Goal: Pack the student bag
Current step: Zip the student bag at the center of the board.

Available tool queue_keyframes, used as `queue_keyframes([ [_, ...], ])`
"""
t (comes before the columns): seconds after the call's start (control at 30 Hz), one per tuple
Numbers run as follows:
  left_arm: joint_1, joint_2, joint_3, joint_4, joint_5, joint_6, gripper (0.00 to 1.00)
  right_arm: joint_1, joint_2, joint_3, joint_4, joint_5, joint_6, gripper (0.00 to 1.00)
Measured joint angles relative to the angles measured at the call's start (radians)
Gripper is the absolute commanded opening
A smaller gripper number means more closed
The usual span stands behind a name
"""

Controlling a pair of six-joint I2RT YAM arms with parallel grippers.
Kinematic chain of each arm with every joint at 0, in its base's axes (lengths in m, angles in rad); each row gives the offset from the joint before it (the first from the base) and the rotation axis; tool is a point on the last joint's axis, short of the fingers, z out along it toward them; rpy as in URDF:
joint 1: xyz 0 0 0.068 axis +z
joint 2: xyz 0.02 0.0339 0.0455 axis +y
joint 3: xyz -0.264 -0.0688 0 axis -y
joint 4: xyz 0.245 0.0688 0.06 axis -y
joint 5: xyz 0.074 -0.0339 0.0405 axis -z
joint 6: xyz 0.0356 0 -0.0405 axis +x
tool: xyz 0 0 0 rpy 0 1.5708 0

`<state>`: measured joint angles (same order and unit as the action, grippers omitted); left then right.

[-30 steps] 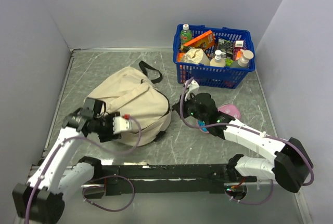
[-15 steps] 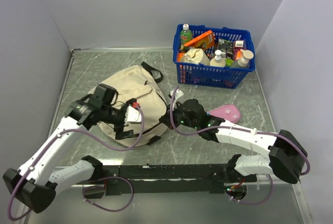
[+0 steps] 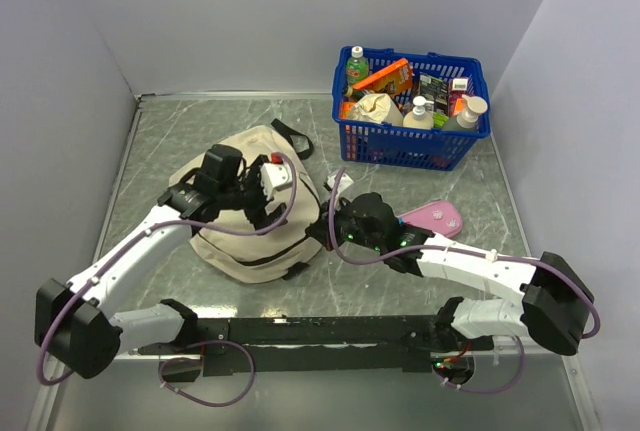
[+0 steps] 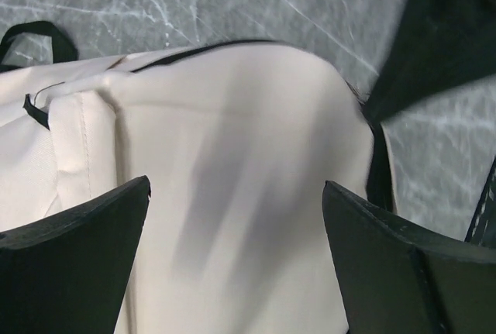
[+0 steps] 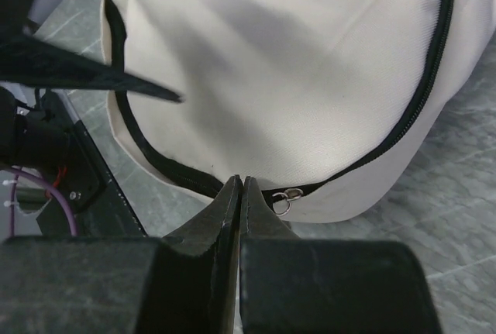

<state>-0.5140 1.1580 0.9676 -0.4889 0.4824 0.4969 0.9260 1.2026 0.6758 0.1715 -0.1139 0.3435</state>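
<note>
- Student bag (image 3: 250, 246) lies on the surface (image 3: 200, 121), directly beneath the left claw (image 4: 236, 187), which stands released.
- Right claw (image 5: 242, 181) clenched, tips at the bag's black zipper (image 5: 431, 78).

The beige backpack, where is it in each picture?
Top camera: the backpack lies left of the middle, on the table.
Left wrist camera: the backpack fills the middle.
Right wrist camera: the backpack fills the top half.
Shared landmark: the grey marbled table beside it.

The student bag (image 5: 271, 63) is matt cream cloth with a metal zipper ring (image 5: 287, 197); the basket (image 3: 410, 156) is blue plastic.
</note>
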Motion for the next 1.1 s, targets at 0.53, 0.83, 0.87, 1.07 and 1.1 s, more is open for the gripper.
queue_keyframes([
  [0.53,-0.006,0.129,0.0,0.151,0.079,-0.282,0.91,0.176,0.032,0.003,0.007,0.156,-0.061,0.0],
  [0.83,-0.091,0.13,-0.017,0.099,0.116,-0.265,0.84,0.206,0.041,0.026,-0.018,0.227,-0.09,0.0],
  [0.87,-0.094,0.13,-0.018,0.098,0.113,-0.264,0.84,0.209,0.042,0.026,-0.019,0.23,-0.093,0.0],
  [1.07,-0.12,0.154,-0.018,0.099,0.091,-0.257,0.25,0.222,0.045,0.032,-0.034,0.251,-0.108,0.0],
  [1.1,-0.121,0.16,-0.019,0.101,0.091,-0.262,0.06,0.224,0.046,0.033,-0.032,0.254,-0.111,0.0],
])
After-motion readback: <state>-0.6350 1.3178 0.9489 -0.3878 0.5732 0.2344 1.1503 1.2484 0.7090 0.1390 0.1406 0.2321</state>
